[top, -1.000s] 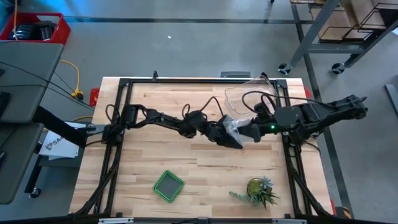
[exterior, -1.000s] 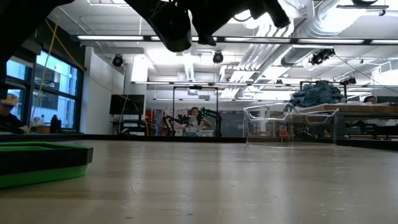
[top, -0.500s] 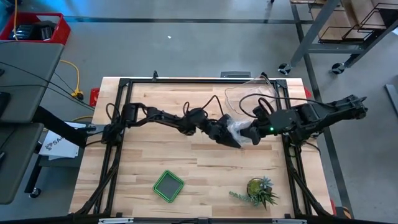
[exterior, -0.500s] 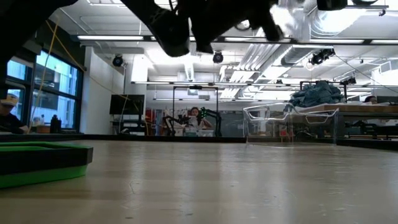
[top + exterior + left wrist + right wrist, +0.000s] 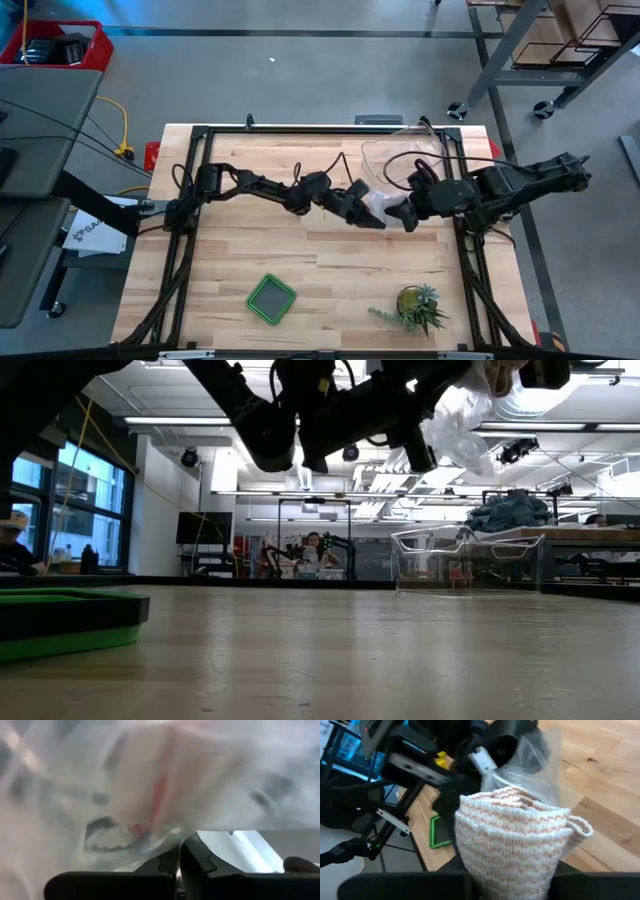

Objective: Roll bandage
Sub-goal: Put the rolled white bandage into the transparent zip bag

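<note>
The bandage (image 5: 515,835) is a small white roll with faint beige stripes, held above the table's middle by my right gripper (image 5: 405,215). A crinkly clear plastic bag (image 5: 378,205) lies against the roll's far end. Whether the bag still wraps that end, I cannot tell. My left gripper (image 5: 368,218) reaches in from the left and is shut on this bag. In the low view the bag (image 5: 460,415) hangs high over the table between the dark arms. My left gripper pinches a crumpled part of the bag (image 5: 172,837) between its shut fingertips (image 5: 192,857). It comes about level from the table's left. The bag is lifted clear and hangs slack and crumpled toward the roll. My right gripper has the roll's near end (image 5: 510,870) between its two fingers, one on each side. It comes from the table's right, slanting down. The roll sticks out past the fingers, clear of the table.
A clear plastic tub (image 5: 400,150) stands at the far right, just behind both grippers. A green tray (image 5: 271,298) sits near the front edge, and a small potted plant (image 5: 415,307) at the front right. Bare wood lies below the grippers.
My left gripper has sunk, keeping hold of the bag, which now hangs into the low view. My right gripper has tipped its fingers further down, still holding the roll.
</note>
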Robot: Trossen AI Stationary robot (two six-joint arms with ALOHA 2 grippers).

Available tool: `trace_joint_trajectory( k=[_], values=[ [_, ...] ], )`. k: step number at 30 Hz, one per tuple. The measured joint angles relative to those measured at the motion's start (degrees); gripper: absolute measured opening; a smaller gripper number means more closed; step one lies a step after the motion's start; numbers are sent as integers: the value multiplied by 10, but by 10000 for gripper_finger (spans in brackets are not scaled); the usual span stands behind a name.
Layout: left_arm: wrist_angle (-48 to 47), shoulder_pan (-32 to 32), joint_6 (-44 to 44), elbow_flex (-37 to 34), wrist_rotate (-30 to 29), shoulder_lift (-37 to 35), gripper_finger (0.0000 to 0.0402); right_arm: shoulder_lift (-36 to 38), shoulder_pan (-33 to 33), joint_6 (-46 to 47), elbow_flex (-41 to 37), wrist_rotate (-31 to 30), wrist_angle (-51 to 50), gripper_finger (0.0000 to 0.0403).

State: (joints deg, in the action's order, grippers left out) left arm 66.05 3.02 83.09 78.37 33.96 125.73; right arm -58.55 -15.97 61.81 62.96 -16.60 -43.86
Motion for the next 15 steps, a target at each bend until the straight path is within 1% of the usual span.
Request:
trace_joint_trajectory(
  k=[4, 8, 12, 15],
  values=[
    [0, -8, 4, 14, 12, 0, 7, -5, 6, -6, 0, -4, -12, 60],
    [7, -9, 9, 15, 25, -3, 7, -5, 7, -37, 0, -8, -23, 60],
    [13, -3, 22, 15, 29, -10, 7, -5, 7, -36, 0, -8, -36, 60],
    [1, 3, 9, 15, 42, -24, 7, -4, 7, -28, 0, -7, -50, 60]
  ],
)
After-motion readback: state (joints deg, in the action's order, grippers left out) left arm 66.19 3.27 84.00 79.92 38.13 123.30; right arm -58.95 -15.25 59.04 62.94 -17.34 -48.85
